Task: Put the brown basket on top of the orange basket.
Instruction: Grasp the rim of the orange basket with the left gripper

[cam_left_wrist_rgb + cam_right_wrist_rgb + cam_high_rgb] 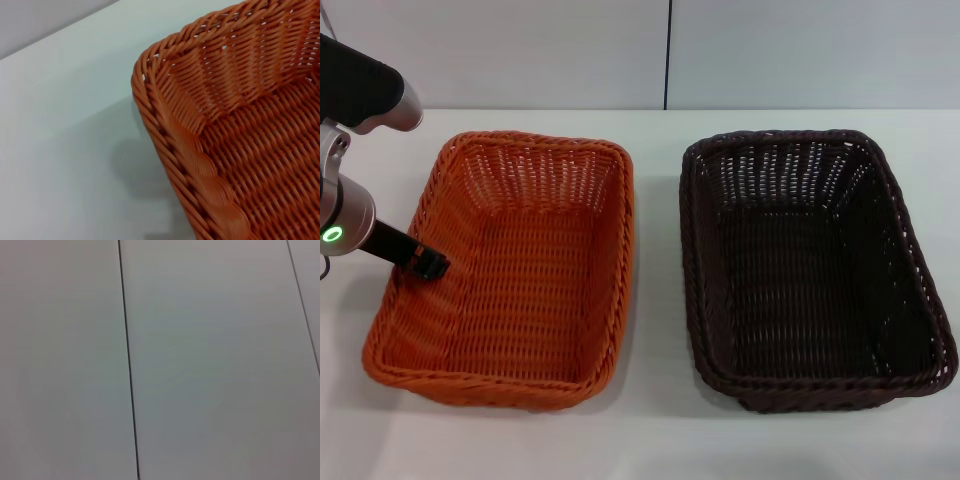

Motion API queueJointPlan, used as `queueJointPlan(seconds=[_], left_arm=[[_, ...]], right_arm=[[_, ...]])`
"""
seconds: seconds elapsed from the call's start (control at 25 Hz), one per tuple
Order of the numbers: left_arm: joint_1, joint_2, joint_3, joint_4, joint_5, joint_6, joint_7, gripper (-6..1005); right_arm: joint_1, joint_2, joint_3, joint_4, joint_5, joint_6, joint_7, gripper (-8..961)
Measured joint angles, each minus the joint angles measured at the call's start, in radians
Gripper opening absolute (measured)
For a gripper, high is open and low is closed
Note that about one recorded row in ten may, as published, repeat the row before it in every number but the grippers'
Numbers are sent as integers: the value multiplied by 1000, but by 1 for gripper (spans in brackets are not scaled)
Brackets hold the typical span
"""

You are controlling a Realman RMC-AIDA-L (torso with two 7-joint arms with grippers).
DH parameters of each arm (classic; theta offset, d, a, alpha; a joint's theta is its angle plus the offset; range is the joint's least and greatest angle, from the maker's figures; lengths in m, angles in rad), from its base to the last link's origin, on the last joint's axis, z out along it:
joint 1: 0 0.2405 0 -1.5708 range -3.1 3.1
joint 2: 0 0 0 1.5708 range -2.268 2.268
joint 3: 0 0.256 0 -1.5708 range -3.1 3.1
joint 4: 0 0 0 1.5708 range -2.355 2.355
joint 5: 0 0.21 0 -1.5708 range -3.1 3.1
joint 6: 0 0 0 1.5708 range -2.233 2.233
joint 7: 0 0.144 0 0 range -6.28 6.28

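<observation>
The orange basket stands on the left of the white table, empty. The brown basket, very dark and the same size, stands to its right with a gap between them, also empty. My left gripper reaches in from the left and sits at the orange basket's left rim, just inside the wall. The left wrist view shows a corner of the orange basket from close above, with its braided rim. My right gripper is out of view; its wrist camera sees only a plain panelled wall.
The white table runs around both baskets, with a strip of bare surface between them and in front. A pale wall with a dark vertical seam stands behind the table.
</observation>
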Motion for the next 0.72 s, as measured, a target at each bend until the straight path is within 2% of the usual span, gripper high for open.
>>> queueJointPlan(seconds=[0.2,0.72], left_arm=[[0,1,1,-3,1,-14,18,329],[-1,0,9,-27,4,-30,42,327]], right_arm=[[0,0,0,0,0,2,0,812],[-2,0,0,0,1,2,0,813]])
